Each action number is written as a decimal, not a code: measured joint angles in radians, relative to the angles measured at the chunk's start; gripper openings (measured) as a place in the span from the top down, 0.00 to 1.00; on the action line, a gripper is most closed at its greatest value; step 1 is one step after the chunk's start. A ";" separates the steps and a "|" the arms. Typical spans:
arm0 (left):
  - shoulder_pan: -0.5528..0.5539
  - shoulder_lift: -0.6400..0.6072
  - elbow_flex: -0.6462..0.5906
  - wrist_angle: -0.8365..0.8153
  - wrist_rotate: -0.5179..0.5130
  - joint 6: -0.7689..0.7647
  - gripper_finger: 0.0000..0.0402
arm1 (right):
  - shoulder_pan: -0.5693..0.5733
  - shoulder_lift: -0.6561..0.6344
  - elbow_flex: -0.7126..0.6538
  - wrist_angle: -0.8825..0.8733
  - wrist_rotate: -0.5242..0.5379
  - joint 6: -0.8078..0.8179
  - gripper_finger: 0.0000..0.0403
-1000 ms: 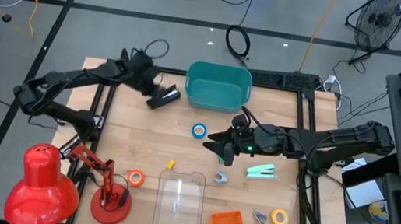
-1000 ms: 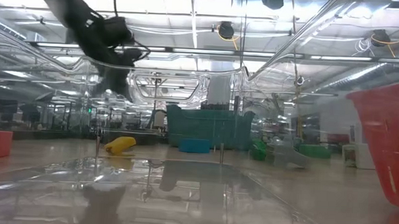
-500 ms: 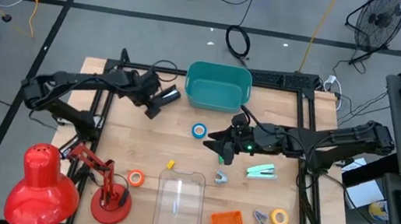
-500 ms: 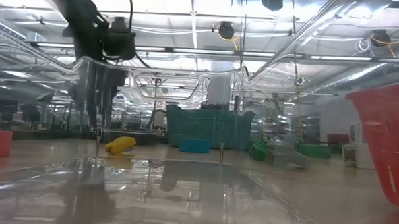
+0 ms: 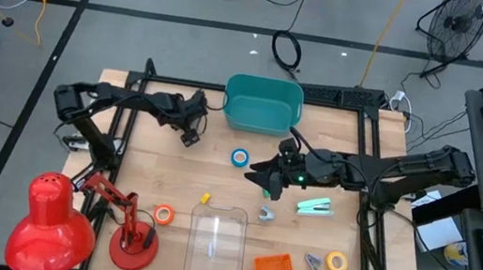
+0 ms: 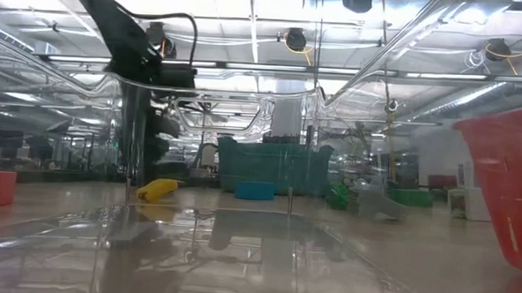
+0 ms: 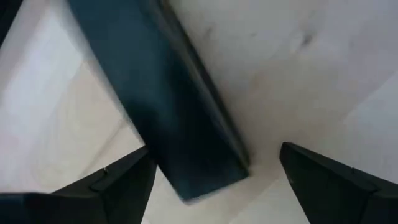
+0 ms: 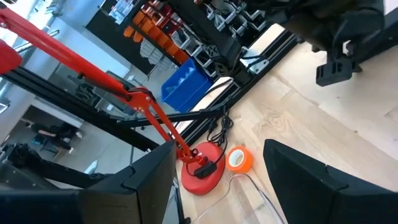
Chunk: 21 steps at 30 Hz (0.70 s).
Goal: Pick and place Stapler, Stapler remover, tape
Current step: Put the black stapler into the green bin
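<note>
The left gripper (image 5: pixel 191 125), jaws wide, hangs right over the black stapler (image 7: pixel 180 124) on the desk (image 5: pixel 217 174) beside the teal bin (image 5: pixel 262 103); next comes closing and lifting.

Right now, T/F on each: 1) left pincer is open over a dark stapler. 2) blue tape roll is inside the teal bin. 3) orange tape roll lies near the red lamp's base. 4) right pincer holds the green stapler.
1) True: the left pincer stands open, the dark stapler between its fingers.
2) False: the blue tape roll lies on the table in front of the teal bin.
3) True: the orange tape roll lies beside the red lamp.
4) False: the right pincer is open, and the green stapler lies on the table.
</note>
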<state>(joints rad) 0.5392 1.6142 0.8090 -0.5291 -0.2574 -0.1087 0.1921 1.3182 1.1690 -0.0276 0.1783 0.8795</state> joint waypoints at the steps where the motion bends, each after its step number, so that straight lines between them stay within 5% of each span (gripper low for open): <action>1: 0.002 0.006 0.002 -0.002 0.006 0.008 0.13 | 0.000 0.000 0.000 0.000 0.000 0.002 0.41; 12: 0.040 0.046 0.085 -0.027 -0.033 -0.042 0.16 | 0.002 0.000 0.000 0.002 0.003 0.010 0.41; 21: 0.108 0.043 0.111 -0.048 0.078 -0.094 0.49 | 0.002 0.000 0.000 0.002 0.003 0.010 0.41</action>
<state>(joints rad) 0.6472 1.6577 0.9203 -0.5769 -0.1793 -0.2031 0.1936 1.3182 1.1690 -0.0257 0.1818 0.8898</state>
